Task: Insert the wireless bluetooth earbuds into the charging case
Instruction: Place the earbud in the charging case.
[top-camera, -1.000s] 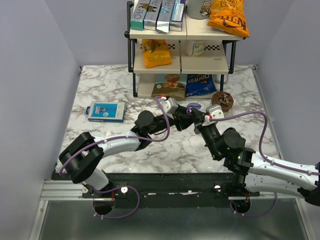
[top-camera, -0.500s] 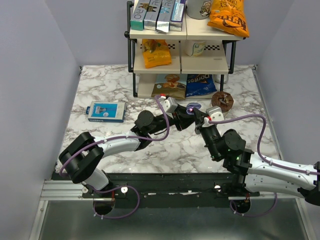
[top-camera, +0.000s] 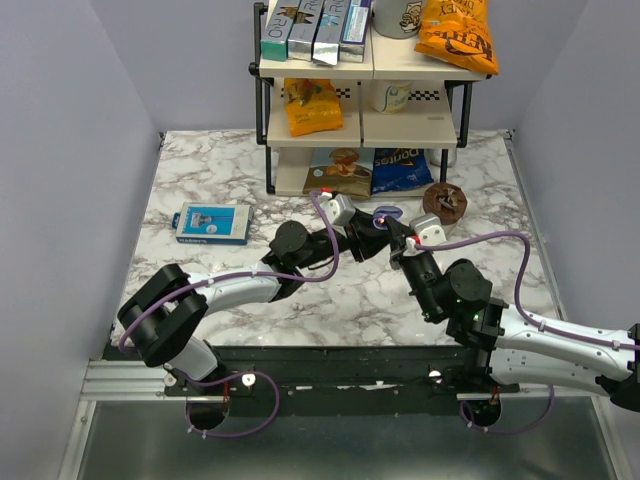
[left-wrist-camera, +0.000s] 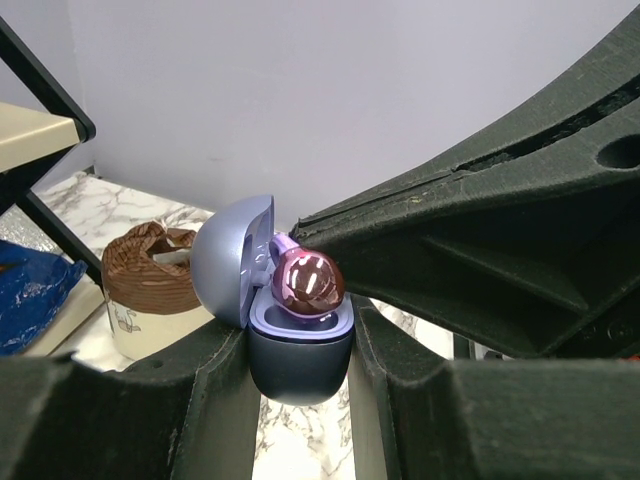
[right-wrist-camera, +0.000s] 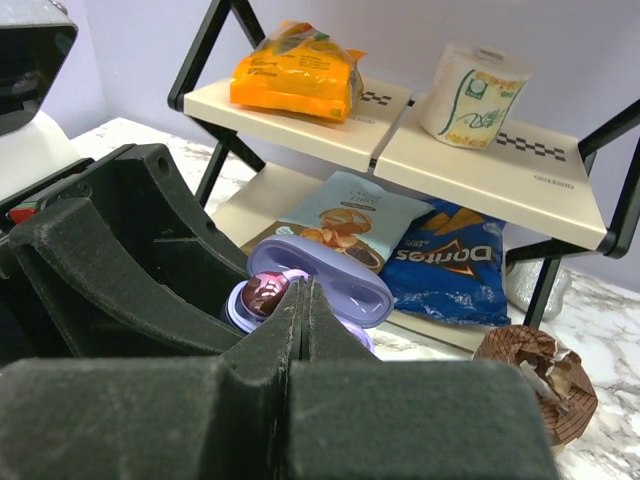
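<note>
Left gripper (left-wrist-camera: 300, 392): closed on the charging case (left-wrist-camera: 300, 352), one finger on each flank of the lower shell. The case stands upright and appears to be held clear of the table (top-camera: 200, 180). Its lid (left-wrist-camera: 228, 262) is hinged back.

Right gripper (right-wrist-camera: 300, 300): jaws fully together with nothing between them. The closed tip rests at the one earbud (left-wrist-camera: 308, 283) I can see. That earbud sits in its well with the glossy dome proud of the rim; I judge it placed but not seated. I cannot make out a second earbud.

Step in hand, by my reading: pressing the bud home.
- I would push straight down along the well's axis, lightly, with the closed tip centred on the dome.
- An off-centre push on that slick surface could skid off or flick the bud out.
- The left grip should hold the shell level and firm.
- The right fingers should keep off the lid.

Pose: the left arm (top-camera: 250, 285) and the right arm (top-camera: 520, 335) reach forward high over the table. They converge at its middle, just in front of the shelf rack (top-camera: 365, 130), with the wrists turned toward each other.
</note>
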